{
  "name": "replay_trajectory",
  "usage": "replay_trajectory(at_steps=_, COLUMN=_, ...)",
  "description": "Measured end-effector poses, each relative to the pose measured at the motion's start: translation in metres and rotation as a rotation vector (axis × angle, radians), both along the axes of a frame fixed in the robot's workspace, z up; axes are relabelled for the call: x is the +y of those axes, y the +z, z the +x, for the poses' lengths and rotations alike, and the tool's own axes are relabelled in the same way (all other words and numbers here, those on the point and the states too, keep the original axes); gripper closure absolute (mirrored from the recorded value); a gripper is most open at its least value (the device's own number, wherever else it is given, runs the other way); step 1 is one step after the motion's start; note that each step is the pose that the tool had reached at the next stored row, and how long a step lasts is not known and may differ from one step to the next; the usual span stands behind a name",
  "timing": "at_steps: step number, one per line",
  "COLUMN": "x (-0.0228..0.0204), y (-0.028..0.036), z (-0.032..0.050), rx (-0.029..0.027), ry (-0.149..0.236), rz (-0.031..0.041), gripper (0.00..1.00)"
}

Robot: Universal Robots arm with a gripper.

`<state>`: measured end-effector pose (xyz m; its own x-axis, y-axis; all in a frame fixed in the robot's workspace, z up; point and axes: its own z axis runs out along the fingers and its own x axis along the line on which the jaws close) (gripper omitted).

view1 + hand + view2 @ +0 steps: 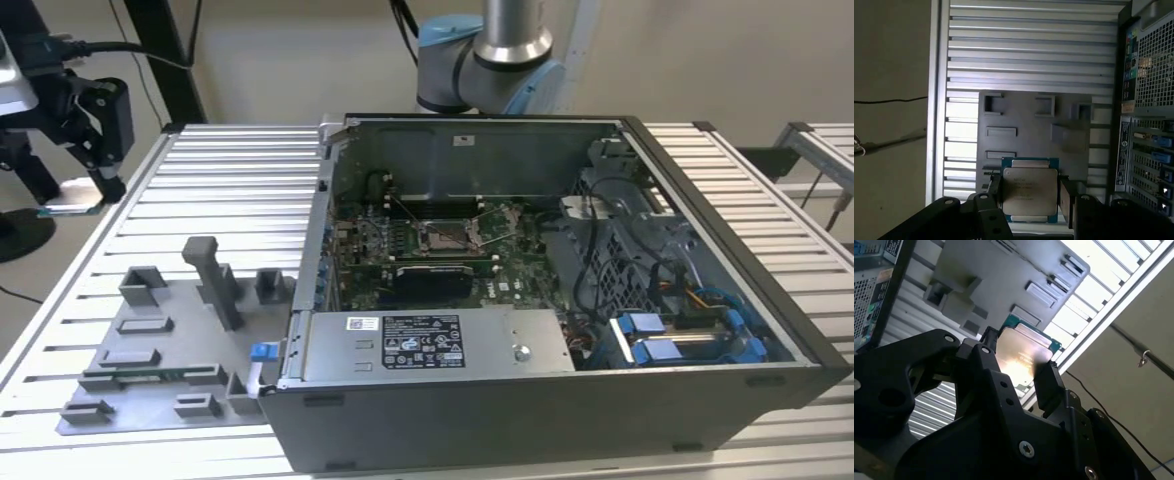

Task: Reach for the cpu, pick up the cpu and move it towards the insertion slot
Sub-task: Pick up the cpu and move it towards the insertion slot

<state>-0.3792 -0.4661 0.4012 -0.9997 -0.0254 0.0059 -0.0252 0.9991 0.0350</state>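
The jaws clamp the cpu (pixel 1030 192) by two opposite edges, holding it in the air clear of the grey tray (pixel 1024 120) at the exterior view's far left. The insertion slot (pixel 447 236) lies well apart, inside the computer case (pixel 534 420). A good carry likely means keeping the chip level, holding the grip steady, and clearing the case wall generously.

An open computer case (pixel 534 420) stands on the slatted metal table (pixel 227 190), toward the exterior view's right. Just beside it, on the exterior view's left, lies a grey plastic tray (pixel 174 347) with an upright post (pixel 216 280). Blue connectors (pixel 667 345) sit inside the case.
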Motion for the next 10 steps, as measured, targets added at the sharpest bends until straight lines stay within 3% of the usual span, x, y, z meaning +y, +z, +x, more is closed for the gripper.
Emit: replay_trajectory(at_steps=10, x=0.0000, y=0.0002, z=0.0083, rx=0.0001, ry=0.000, rz=0.0000, gripper=1.00)
